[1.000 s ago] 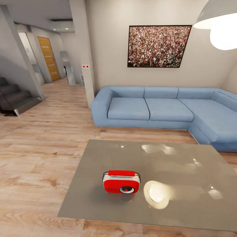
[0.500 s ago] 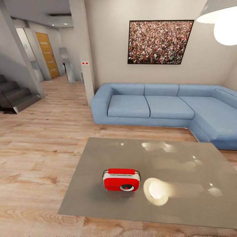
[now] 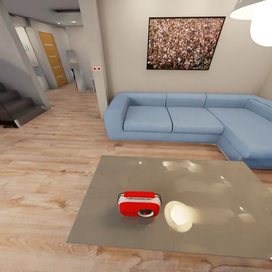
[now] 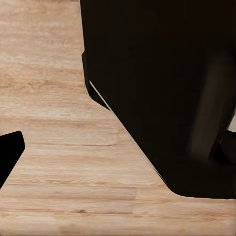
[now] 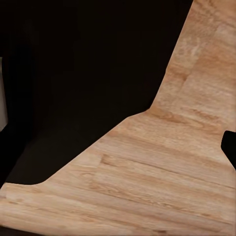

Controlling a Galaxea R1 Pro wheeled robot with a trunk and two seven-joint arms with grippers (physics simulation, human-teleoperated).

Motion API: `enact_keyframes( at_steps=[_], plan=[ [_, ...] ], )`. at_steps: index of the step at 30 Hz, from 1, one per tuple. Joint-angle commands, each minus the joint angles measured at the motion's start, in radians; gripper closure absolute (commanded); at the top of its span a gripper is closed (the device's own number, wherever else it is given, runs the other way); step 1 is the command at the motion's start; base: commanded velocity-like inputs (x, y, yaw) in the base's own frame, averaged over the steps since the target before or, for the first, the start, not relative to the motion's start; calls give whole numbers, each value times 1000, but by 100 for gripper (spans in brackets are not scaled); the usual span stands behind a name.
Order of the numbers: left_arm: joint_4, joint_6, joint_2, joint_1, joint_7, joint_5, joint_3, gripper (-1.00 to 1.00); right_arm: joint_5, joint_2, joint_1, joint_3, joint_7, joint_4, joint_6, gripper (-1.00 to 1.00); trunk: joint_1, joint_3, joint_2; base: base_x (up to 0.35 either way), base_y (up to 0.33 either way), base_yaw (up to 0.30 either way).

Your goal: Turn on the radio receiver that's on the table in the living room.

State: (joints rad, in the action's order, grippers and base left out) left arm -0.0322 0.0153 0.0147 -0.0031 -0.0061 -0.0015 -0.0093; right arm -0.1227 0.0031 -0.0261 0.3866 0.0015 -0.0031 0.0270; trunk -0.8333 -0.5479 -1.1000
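Red radio receiver (image 3: 139,204) upright on glossy table (image 3: 211,226), lettering perhaps unreadable, tools' state unclear.

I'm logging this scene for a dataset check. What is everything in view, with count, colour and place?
radio receiver: one, red with white trim, on the table's near left part.
table: one, glossy grey-taupe, low, in front of the sofa.
sofa: one, blue sectional, against the beige wall.
crowd photo: one, framed, on the wall above the sofa.
pendant lamp: one, white, upper right.
door: one, orange-brown, down the hallway.
stairs: dark, far left.
floor: light wood planks.
robot body: dark, seen from both wrist views above the floor.
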Motion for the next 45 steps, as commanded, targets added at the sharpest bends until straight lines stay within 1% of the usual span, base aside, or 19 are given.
enact_keyframes(
  at_steps=[1,41,45],
  plan=[
    [0,0,0,0,0,0,0,-100,0,0,0,0,0,0,0,-100,0,-2,0,0,0,0],
    [0,0,-1,0,0,0,0,-100,0,0,0,2,-3,0,1,-100,0,-66,0,0,0,0],
    [0,0,-2,0,0,2,8,-100,0,0,0,2,-2,0,1,-100,0,-73,0,0,0,0]
  ],
)
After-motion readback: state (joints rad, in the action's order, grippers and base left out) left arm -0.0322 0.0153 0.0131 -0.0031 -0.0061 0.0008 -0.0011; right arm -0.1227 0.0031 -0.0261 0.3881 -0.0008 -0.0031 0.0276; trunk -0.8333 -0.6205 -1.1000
